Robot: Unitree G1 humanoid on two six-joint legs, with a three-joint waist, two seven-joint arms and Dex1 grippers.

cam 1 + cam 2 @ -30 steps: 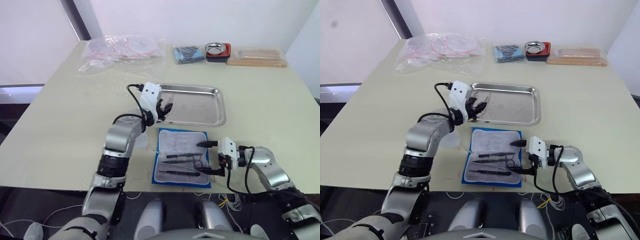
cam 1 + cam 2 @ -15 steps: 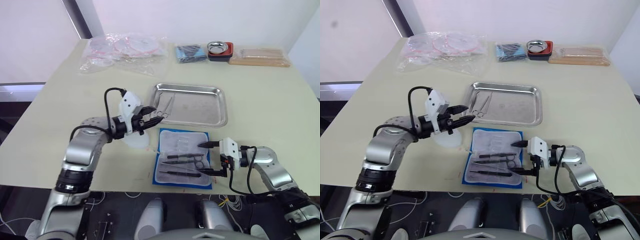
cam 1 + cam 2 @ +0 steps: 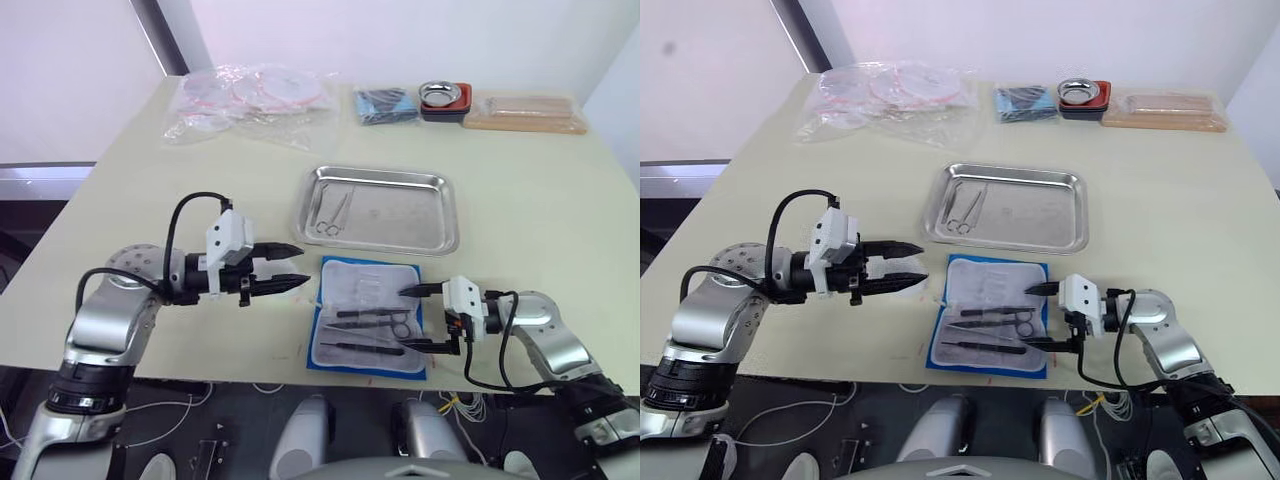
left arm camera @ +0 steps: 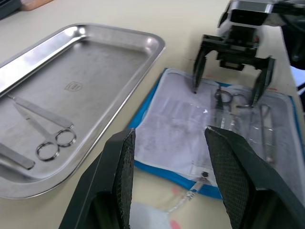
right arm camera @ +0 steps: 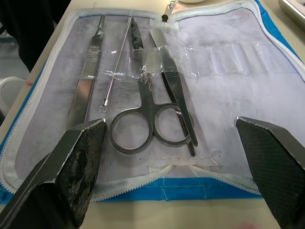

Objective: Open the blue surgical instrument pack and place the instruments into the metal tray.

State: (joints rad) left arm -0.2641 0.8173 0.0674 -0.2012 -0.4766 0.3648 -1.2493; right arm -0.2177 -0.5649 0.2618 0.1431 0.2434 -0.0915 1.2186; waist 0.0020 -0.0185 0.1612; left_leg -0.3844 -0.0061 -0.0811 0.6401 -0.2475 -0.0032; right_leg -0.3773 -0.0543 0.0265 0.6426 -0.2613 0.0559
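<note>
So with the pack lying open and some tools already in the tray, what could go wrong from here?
1. In the open bright blue fabric instrument pack, the ring-handled silver scissors lie against flat tweezers under clear straps; one pull may drag both.
2. The open right gripper straddles the pack's edge at the table front; a snag could tug the pack off.
3. The open left gripper hovers beside the shallow steel tray, whose low rim could let dropped tools slide out.
</note>
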